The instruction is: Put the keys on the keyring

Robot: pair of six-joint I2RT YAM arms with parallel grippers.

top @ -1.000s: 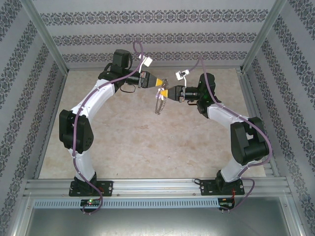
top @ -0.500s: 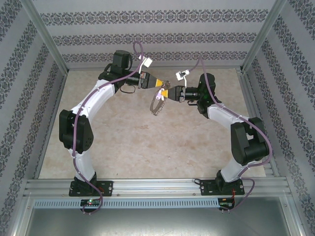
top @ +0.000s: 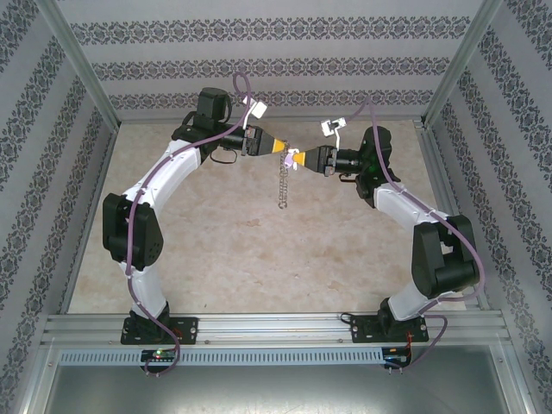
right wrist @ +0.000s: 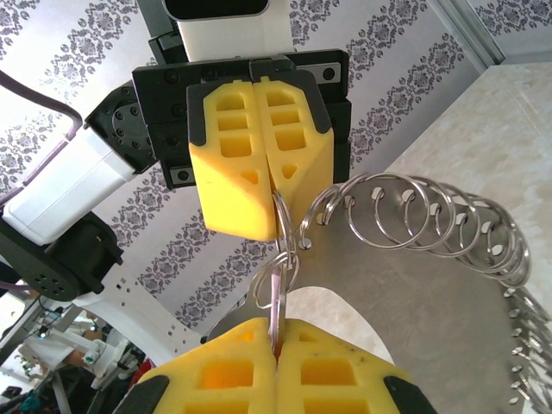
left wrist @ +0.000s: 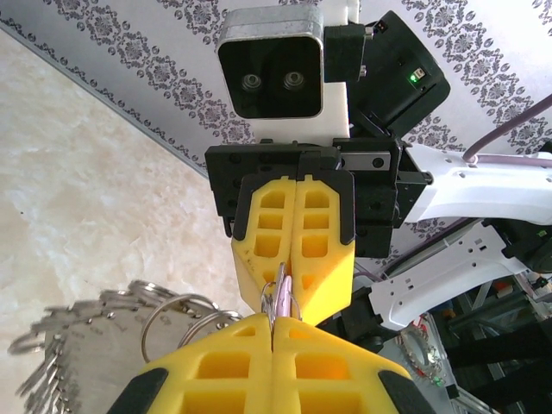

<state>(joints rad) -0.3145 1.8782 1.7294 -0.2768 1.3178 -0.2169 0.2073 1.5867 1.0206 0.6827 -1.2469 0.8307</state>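
Keyring (top: 282,183) hangs edge-on — long axis vertical.

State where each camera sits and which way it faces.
Top external: above, behind the bases, looking down on table; left arm, right arm, left hand, right hand.
Left wrist: on left arm, faces right hand; own yellow fingers below.
Right wrist: on right arm, faces left hand; own fingers below.
Shared: both wrist views show the keyring.

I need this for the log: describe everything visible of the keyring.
The keyring is a thin grey metal hoop, its rim fringed with small silvery rings. It hangs in the air, edge-on and chain-like from above, its top pinched in the shut left gripper.
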